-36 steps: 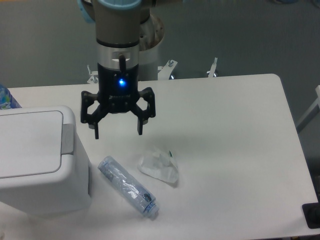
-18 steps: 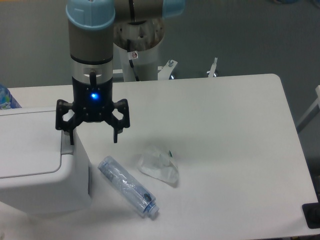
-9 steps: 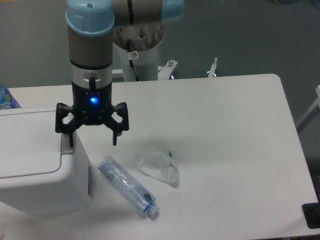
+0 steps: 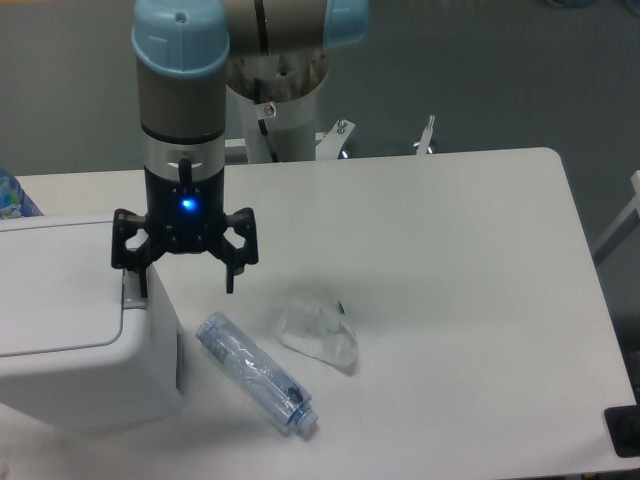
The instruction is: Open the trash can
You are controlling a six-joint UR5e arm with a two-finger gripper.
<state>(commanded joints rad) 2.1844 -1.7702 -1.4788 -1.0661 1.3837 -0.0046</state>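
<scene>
White plastic filled the near left corner: the trash can [image 4: 75, 330] sat on the table [image 4: 450, 300] with its flat lid shut, its grey tab [image 4: 133, 295] on the right rim, and its long axis seemingly running left to right. Near it lay a clear bottle [image 4: 255, 372], slanted, beside a crumpled wrapper [image 4: 320, 333]. Farther back, the gripper [image 4: 186, 280] hung spread wide and empty, one finger at the tab, probably placed there to press it and open the lid.
</scene>
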